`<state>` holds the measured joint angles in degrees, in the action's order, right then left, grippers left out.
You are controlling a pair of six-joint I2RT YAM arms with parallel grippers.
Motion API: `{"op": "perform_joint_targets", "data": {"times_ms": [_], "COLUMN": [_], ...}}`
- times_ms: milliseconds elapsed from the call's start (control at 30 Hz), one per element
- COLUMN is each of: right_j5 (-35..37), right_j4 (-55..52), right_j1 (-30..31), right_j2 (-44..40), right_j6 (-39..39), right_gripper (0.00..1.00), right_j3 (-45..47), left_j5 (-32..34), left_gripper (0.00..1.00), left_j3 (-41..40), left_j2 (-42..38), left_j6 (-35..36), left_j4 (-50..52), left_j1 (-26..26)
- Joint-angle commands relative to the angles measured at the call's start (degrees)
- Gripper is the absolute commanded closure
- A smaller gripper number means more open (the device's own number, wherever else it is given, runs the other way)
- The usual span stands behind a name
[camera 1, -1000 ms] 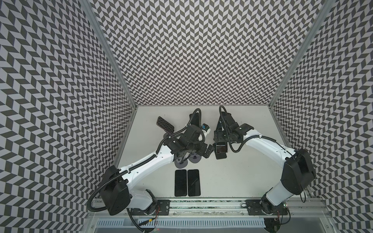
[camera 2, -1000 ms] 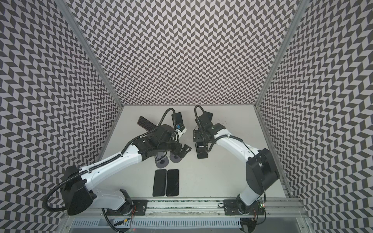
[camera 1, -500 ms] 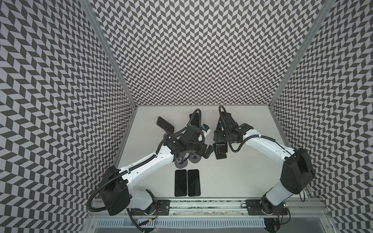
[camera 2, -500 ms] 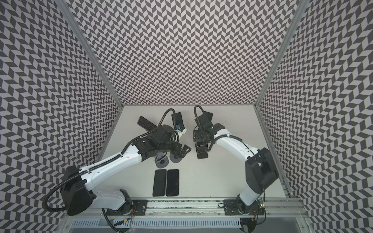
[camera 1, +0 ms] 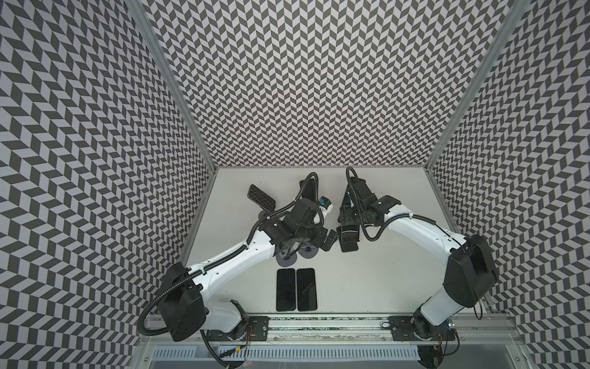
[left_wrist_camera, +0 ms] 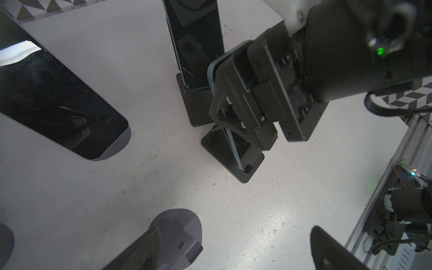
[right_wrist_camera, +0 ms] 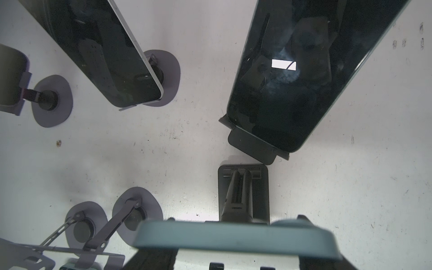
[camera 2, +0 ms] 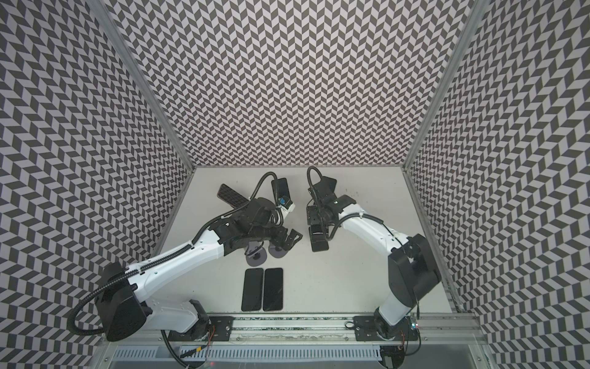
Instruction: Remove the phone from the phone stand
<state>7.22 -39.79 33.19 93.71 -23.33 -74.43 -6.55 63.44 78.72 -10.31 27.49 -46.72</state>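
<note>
The phone (camera 1: 348, 234) (camera 2: 317, 234) leans in a black phone stand (camera 1: 349, 255) (left_wrist_camera: 243, 173) at mid-table. My right gripper (camera 1: 348, 228) (left_wrist_camera: 268, 138) reaches down over it with one jaw at each side edge. Whether the jaws touch the edges does not show. In the right wrist view the phone's blue-grey top edge (right_wrist_camera: 233, 236) fills the space between the jaws, with the stand (right_wrist_camera: 243, 187) beyond. My left gripper (camera 1: 314, 244) (left_wrist_camera: 233, 257) is open and holds nothing. It hangs just left of the phone, above an empty grey round-based stand (left_wrist_camera: 177, 233).
Two dark phones (camera 1: 285, 289) (camera 1: 306, 289) lie flat side by side near the front edge. Other phones stand on holders behind: one with a patterned back (camera 1: 261, 197), another on a black stand (left_wrist_camera: 196, 42). Empty grey stands (camera 1: 287, 257) sit under the left arm.
My right gripper's jaws have narrowed round the phone. Both arms have hardly moved, and the phone still leans in its stand.
</note>
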Motion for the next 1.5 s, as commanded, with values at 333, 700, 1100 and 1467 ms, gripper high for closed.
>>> {"op": "perform_joint_targets", "data": {"times_ms": [333,700,1100,1467], "right_j5": [1.7,2.9,2.8,1.4], "right_j4": [-0.5,-2.8,-6.7,-12.2], "right_j1": [0.6,0.6,0.7,3.1], "right_j2": [-0.9,-2.7,-6.7,-10.0], "right_j6": [0.7,0.6,-0.7,-4.1], "right_gripper": [0.41,0.52,0.54,0.54], "right_j3": [-2.6,-4.6,-5.6,-6.2], "left_j5": [0.3,0.5,0.8,1.2], "left_gripper": [0.0,0.0,0.0,0.0], "left_j3": [-0.6,-0.1,-1.5,-3.2], "left_j2": [-2.5,-3.1,-6.1,-8.5], "left_j6": [0.8,0.8,0.5,0.6], "left_j4": [-1.0,-1.6,-1.6,-0.7], "left_j1": [0.2,0.2,0.2,0.3]}}
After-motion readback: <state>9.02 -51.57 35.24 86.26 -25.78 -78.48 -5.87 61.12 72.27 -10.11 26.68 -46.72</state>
